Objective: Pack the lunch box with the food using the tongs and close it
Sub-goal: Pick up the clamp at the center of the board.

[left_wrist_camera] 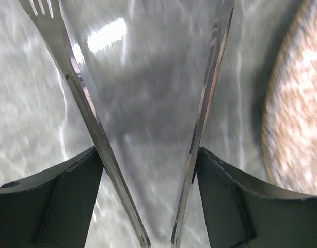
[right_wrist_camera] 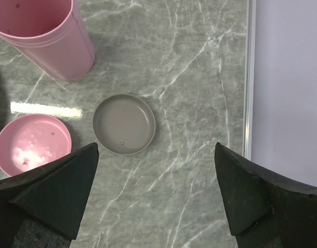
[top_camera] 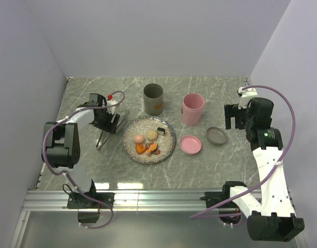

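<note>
The tongs (top_camera: 101, 137) are just over the marble table left of the speckled plate (top_camera: 169, 148). My left gripper (top_camera: 108, 124) holds them; in the left wrist view its gripper (left_wrist_camera: 148, 152) has both fingers (left_wrist_camera: 70, 196) pressed against the outside of the two tong arms (left_wrist_camera: 86, 103). The food sits on the plate: a pink egg shape (top_camera: 139, 139), a beige ball (top_camera: 151, 135), orange chunks (top_camera: 146, 149) and a dark cube (top_camera: 160, 131). My right gripper (top_camera: 232, 116) (right_wrist_camera: 156, 145) hangs open and empty above the table. I cannot tell which container is the lunch box.
A grey cup (top_camera: 153, 99) and a pink cup (top_camera: 192, 109) (right_wrist_camera: 45, 36) stand behind the plate. A pink lid (top_camera: 190, 144) (right_wrist_camera: 32, 144) and a grey lid (top_camera: 217, 136) (right_wrist_camera: 124, 124) lie to the plate's right. The plate rim (left_wrist_camera: 298, 119) is just right of the tongs.
</note>
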